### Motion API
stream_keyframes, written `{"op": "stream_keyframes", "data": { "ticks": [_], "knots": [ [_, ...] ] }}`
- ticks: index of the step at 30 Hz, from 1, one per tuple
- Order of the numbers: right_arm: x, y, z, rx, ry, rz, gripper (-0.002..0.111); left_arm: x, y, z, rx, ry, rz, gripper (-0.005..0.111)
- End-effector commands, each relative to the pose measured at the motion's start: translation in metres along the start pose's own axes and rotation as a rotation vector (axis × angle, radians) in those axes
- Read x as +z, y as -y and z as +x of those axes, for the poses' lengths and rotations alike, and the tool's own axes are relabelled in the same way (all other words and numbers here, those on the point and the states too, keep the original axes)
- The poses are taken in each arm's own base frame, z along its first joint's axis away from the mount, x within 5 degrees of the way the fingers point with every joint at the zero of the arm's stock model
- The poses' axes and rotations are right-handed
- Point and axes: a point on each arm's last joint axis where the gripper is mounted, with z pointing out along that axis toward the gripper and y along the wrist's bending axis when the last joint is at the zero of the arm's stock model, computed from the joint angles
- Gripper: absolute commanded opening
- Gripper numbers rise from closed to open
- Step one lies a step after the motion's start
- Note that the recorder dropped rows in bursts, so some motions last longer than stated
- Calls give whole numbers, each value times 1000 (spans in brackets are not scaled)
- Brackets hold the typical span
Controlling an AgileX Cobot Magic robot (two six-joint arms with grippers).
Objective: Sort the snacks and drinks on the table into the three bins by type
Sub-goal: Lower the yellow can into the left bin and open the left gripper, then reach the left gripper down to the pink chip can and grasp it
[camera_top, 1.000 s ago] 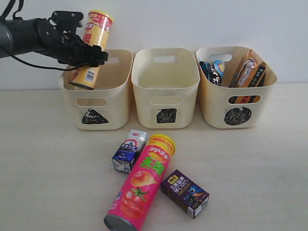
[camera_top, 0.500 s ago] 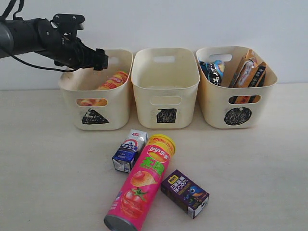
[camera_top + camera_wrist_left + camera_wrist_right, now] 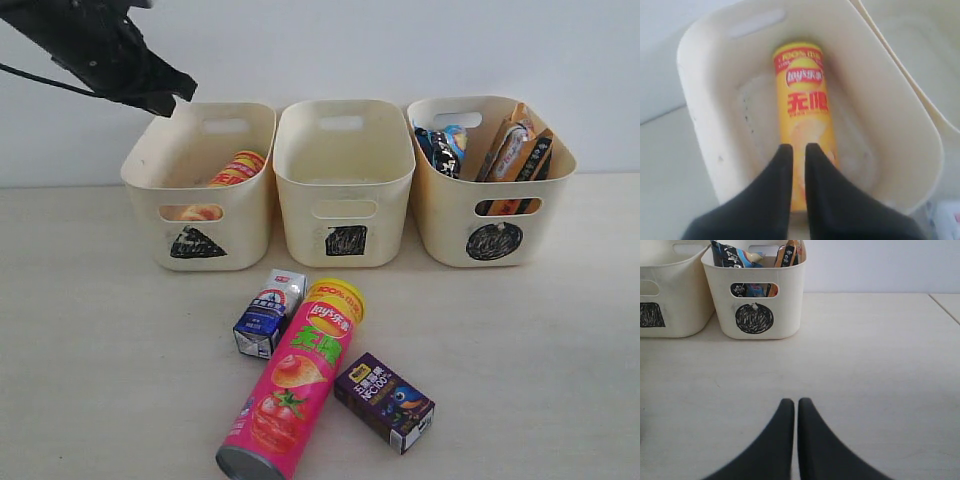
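Observation:
The yellow chip can (image 3: 235, 168) lies tilted inside the triangle bin (image 3: 200, 215), label up (image 3: 802, 105). My left gripper (image 3: 175, 100) hangs above that bin's back left corner; its fingers stand nearly together with nothing between them (image 3: 799, 146). On the table (image 3: 100, 350) the pink Lay's can (image 3: 297, 385) lies flat, with the blue and white carton (image 3: 268, 312) on its left and the dark purple carton (image 3: 385, 400) on its right. The blue-black bag (image 3: 440, 148) and orange bag (image 3: 508, 148) stand in the circle bin (image 3: 450, 220). My right gripper (image 3: 796, 401) is shut low over bare table.
The square bin (image 3: 300, 200) stands in the middle between the other two, and nothing shows inside it. A white wall runs behind the bins. In the right wrist view the circle bin (image 3: 785, 300) stands ahead, and a table edge (image 3: 945, 307) shows to one side.
The yellow can left my left gripper and dropped into the triangle bin. The left arm then rose and drew back to the left, its fingers closing.

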Motion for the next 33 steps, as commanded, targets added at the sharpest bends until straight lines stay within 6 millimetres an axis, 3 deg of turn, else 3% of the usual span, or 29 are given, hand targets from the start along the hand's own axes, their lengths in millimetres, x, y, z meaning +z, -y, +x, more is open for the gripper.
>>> {"op": "stream_keyframes", "data": {
  "ticks": [1, 6, 15, 24, 28, 30, 33],
  "knots": [
    [0, 0, -1, -4, 14, 1, 0, -23, 9, 6, 21, -105, 81, 4],
    [0, 0, -1, -4, 14, 1, 0, -34, 32, 23, 70, -179, 163, 4],
    [0, 0, -1, -4, 14, 1, 0, -46, 103, 72, 187, -254, 273, 4],
    [0, 0, -1, -4, 14, 1, 0, -49, 155, 101, 203, -380, 416, 5],
    [0, 0, -1, -4, 14, 1, 0, -49, 177, 108, 289, -390, 459, 26],
    [0, 0, -1, -4, 14, 1, 0, -50, 186, 109, 325, -389, 475, 45],
    [0, 0, -1, -4, 14, 1, 0, -50, 201, 111, 322, -390, 520, 84]
  ]
}}
